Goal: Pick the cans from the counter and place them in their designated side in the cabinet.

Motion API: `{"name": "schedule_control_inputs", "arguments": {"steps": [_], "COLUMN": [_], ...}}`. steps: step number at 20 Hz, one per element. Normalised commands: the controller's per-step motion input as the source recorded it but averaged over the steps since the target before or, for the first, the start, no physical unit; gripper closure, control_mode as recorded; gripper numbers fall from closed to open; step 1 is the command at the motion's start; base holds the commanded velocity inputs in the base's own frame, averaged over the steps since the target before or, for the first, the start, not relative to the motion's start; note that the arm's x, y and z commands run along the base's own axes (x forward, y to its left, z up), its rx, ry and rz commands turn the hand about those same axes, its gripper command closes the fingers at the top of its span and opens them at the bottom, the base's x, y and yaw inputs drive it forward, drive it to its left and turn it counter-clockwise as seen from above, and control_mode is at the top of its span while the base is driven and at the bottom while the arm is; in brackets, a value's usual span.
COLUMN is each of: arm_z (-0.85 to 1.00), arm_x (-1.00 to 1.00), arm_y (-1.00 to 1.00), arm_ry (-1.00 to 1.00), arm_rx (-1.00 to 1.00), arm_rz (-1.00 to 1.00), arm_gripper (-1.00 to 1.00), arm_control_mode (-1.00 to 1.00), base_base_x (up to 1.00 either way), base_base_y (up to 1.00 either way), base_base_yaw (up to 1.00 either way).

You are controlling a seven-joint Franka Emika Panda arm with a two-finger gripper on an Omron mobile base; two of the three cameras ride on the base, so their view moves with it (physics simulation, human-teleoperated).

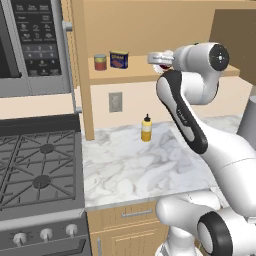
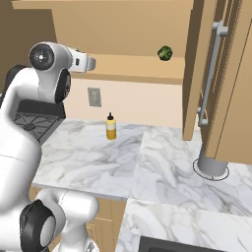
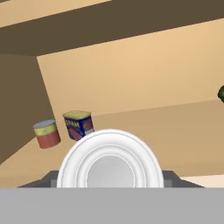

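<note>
Beside the blue tin (image 3: 79, 124) on the cabinet (image 1: 140, 75) shelf, my gripper (image 1: 161, 61) pinches the round can (image 3: 109, 159) by its stiff, slippery sides, likely light.

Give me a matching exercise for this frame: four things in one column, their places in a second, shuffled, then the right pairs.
Things:
1. dark blue boxy tin
2. yellow squeeze bottle
3. round red-and-white can
4. dark green round thing

Places:
A. in the gripper, at the shelf's front edge
B. on the marble counter, near the wall outlet
C. on the cabinet shelf, beside the red can with a yellow band
D. on the shelf, near the cabinet's open door

Pairs: 1-C, 2-B, 3-A, 4-D
</note>
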Motion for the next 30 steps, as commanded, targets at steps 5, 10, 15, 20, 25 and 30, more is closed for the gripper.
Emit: {"name": "schedule_control_inputs", "arguments": {"steps": [5, 10, 15, 20, 25, 30], "arm_z": [-0.01, -0.02, -0.04, -0.06, -0.06, -0.02], "arm_x": [0.18, 0.14, 0.11, 0.12, 0.22, 0.29], "arm_y": [0.0, 0.0, 0.0, 0.01, 0.07, 0.1], "arm_ry": [0.07, 0.04, 0.0, 0.0, 0.0, 0.0], "arm_rx": [-0.01, -0.01, 0.0, 0.0, 0.0, 0.0], "arm_rz": [0.0, 0.0, 0.0, 0.0, 0.01, 0.01], "arm_gripper": [1.0, 1.0, 1.0, 1.0, 1.0, 1.0], "arm_control_mode": [-1.0, -1.0, -1.0, -1.0, -1.0, -1.0], "base_base_x": [0.0, 0.0, 0.0, 0.0, 0.0, 0.0], "base_base_y": [0.0, 0.0, 0.0, 0.0, 0.0, 0.0], "base_base_yaw": [0.0, 0.0, 0.0, 0.0, 0.0, 0.0]}}
